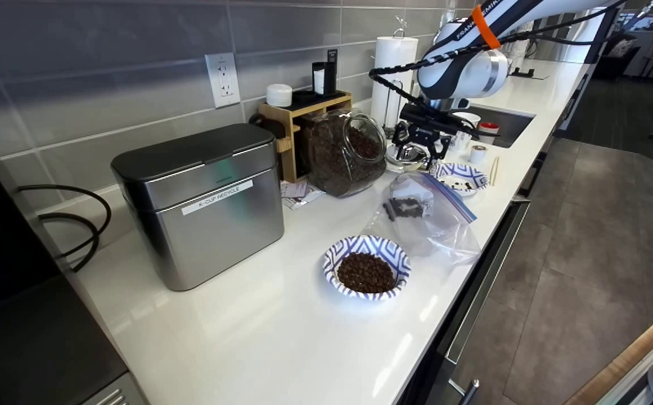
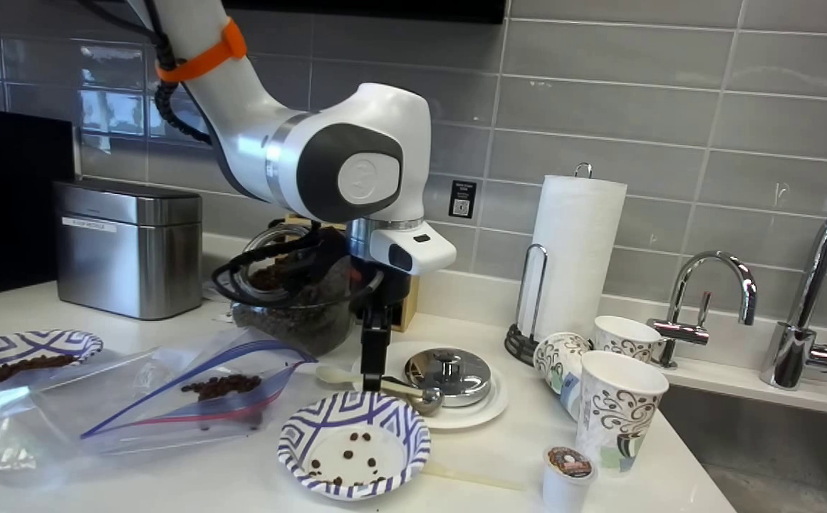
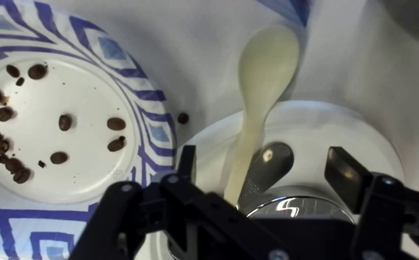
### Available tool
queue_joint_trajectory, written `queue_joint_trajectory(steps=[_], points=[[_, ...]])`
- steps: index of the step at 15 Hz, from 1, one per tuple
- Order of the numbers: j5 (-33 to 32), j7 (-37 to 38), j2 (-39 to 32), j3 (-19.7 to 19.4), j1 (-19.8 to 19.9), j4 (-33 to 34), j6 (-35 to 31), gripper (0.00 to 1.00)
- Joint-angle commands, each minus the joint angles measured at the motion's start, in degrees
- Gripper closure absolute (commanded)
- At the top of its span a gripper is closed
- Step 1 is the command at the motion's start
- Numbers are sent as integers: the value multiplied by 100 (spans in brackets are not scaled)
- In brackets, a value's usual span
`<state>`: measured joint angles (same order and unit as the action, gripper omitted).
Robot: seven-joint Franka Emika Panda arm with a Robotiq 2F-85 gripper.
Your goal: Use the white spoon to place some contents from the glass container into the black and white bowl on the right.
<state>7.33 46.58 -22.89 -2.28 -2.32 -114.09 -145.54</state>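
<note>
Claw point(image 3: 263, 164): spread; we see the handle of the spoon point(image 3: 270, 65) between its fingers point(image 3: 346, 177).
Spoon: handle over the plate point(image 3: 324, 126), head past the rim.
Jar point(image 1: 332, 163): beside the rack point(image 1: 289, 160); we see beans point(image 1: 363, 143) through the glass.
Plate-side bowl point(image 3: 86, 155): we see a few scattered beans.
Heaped bowl point(image 1: 366, 243): well apart, the bag point(image 1: 444, 230) between the two.

Smooth plastic spoon point(image 3: 268, 66), glass container point(image 1: 329, 160), glossy metal lid point(image 2: 450, 377)

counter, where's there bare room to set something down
The widest bare patch of counter is bordered by the bin, the bowl of beans and the black machine. It's crowded around the claw: spoon, plate, bag, jar, emptier bowl.
</note>
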Motion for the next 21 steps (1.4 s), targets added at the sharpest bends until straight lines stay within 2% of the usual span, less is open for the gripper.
queue_joint_trajectory(steps=[1,2,5,6,8,9,12,13,14,16,17,20,21], points=[[127,4,-145,-52,-72,107,1,15],[107,18,-152,-66,-80,110,0,19],[108,9,-169,-74,-73,122,19,23],[115,3,-168,-73,-68,120,22,31],[114,-2,-161,-77,-65,120,33,36],[110,-16,-156,-76,-62,121,52,49],[78,-22,-153,-93,-67,123,84,64],[74,-22,-155,-99,-65,125,97,66],[71,-21,-156,-104,-65,127,103,64],[74,-24,-157,-110,-60,132,113,46],[74,-25,-158,-114,-59,134,116,40],[80,-45,-156,-126,-46,140,130,35],[85,-50,-152,-129,-41,142,132,37]])
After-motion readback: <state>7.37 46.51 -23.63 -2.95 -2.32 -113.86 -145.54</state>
